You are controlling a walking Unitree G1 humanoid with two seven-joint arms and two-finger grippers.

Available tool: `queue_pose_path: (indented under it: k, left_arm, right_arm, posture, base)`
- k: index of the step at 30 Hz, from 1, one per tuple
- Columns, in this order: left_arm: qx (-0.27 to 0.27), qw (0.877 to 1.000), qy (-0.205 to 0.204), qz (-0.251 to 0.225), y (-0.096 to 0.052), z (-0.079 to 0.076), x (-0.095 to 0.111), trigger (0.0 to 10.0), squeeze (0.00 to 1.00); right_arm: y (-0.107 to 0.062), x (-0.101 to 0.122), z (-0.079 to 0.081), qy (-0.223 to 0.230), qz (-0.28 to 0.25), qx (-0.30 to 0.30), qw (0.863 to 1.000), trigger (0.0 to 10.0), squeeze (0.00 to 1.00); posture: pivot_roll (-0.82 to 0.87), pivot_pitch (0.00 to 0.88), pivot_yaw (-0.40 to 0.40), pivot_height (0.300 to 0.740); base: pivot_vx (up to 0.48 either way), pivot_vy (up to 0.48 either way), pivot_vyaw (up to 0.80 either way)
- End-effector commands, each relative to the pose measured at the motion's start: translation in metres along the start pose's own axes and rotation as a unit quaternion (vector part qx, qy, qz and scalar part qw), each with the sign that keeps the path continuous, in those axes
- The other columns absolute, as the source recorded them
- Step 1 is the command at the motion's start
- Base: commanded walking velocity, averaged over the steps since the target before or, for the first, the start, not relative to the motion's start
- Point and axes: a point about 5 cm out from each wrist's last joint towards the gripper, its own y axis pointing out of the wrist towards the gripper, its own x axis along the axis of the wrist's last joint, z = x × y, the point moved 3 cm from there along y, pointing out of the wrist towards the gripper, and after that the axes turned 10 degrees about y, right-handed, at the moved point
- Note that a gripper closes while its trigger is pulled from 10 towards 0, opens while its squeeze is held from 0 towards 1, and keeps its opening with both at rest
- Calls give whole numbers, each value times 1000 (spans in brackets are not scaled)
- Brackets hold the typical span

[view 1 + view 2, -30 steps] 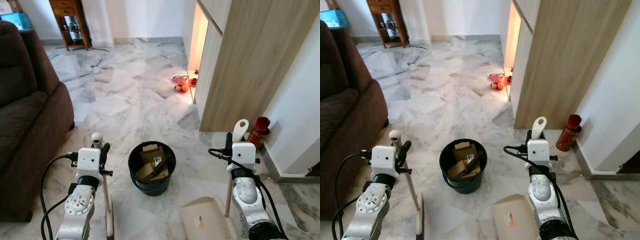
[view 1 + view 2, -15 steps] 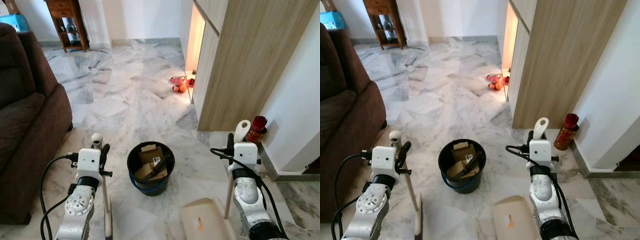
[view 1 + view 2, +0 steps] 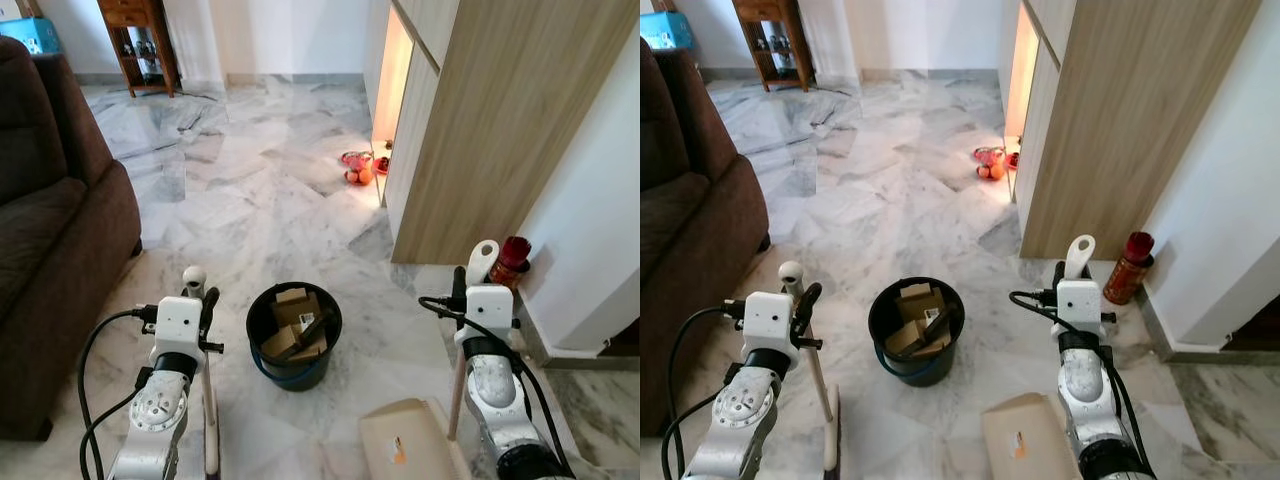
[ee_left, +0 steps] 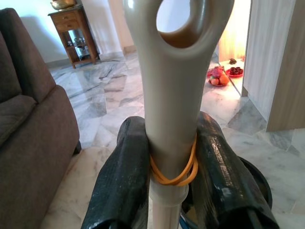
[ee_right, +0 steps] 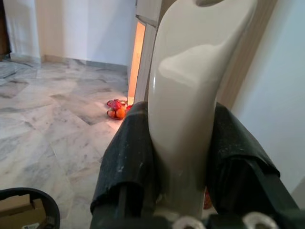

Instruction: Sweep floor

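Observation:
My left gripper [image 3: 201, 299] is shut on the upright cream broom handle [image 4: 169, 95], which has an orange rubber band around it; the handle [image 3: 210, 400] runs down to the marble floor. The right gripper [image 3: 466, 284] is shut on the cream dustpan handle [image 5: 190, 109], and its beige pan [image 3: 410, 445] rests on the floor at the bottom right. A black bucket [image 3: 255, 335] holding cardboard scraps stands on the floor between my two arms.
A brown sofa [image 3: 50, 250] fills the left side. A wood-panelled cabinet [image 3: 480, 130] stands on the right, with a red bottle [image 3: 512, 258] by the wall and red items [image 3: 358, 168] at its lit opening. A wooden shelf [image 3: 140, 40] stands far back. Marble floor [image 3: 250, 180] lies ahead.
The whole view has shifted slightly, so the camera has moved; the bucket sits a little further left in the picture. Both grippers hold their handles as before.

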Motion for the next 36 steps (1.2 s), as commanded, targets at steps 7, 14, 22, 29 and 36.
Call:
queue_pose_path:
  k: [7, 14, 22, 29, 36]
  left_arm:
    - [7, 1000, 6, -16, 4, 4, 8, 10000, 0]
    - [8, 1000, 6, -16, 4, 4, 8, 10000, 0]
    - [7, 1000, 5, -16, 4, 3, 8, 10000, 0]
    - [11, 1000, -3, -14, 4, 3, 8, 10000, 0]
    - [10, 1000, -6, -15, 5, 3, 8, 10000, 0]
  right_arm:
    - [5, 6, -3, -1, -11, -1, 1000, 10000, 0]
    - [5, 6, -2, 2, -10, -1, 1000, 10000, 0]
    - [6, 5, -2, 2, -6, 1, 1000, 10000, 0]
    - [6, 4, -3, 0, -3, 1, 1000, 10000, 0]
    - [6, 3, -4, 0, -1, -2, 1000, 10000, 0]
  posture:
    - [174, 0, 26, 740]
    - [175, 0, 26, 740]
    - [172, 0, 25, 740]
    - [171, 0, 23, 740]
    - [168, 0, 23, 740]
  base:
    - [0, -385, 0]
    - [0, -385, 0]
    - [0, -387, -570]
    - [0, -38, -800]
    - [0, 0, -800]
